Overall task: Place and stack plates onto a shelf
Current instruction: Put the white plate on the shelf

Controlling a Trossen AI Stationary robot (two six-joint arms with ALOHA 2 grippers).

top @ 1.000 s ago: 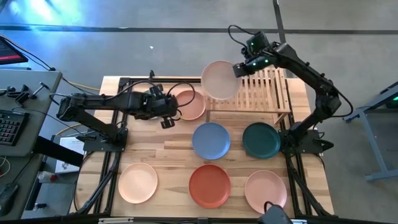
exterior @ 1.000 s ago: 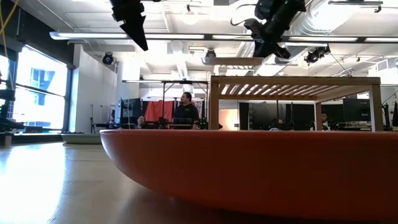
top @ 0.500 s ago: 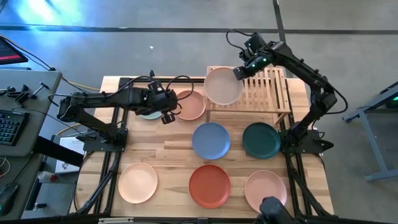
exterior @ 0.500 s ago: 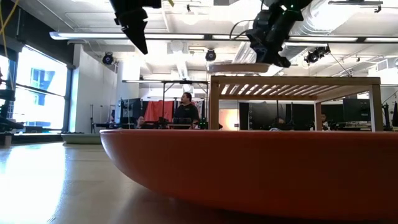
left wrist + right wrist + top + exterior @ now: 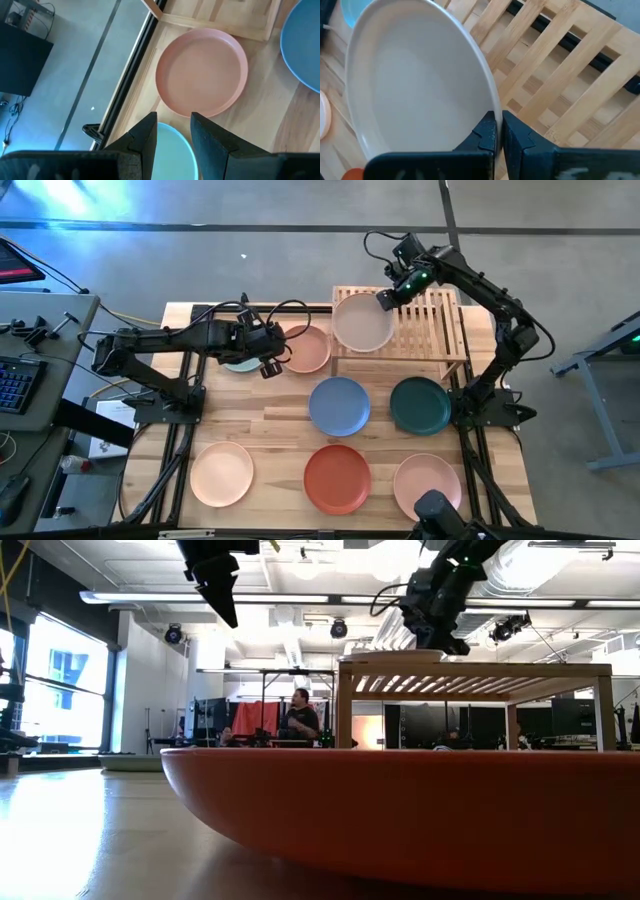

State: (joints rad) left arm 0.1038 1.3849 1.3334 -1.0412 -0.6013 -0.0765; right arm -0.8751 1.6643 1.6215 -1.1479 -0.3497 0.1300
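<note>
Grey-beige plate [image 5: 363, 323] sits on our slatted shelf [image 5: 432, 326], rim pinched by our right gripper [image 5: 384, 297]; our left gripper [image 5: 266, 360] hovers spread above the pale teal plate [image 5: 176, 150].

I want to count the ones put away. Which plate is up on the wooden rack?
Only the grey-beige plate, on the left end of the shelf, its rim pinched by the right gripper. All the other plates lie on the table.
</note>
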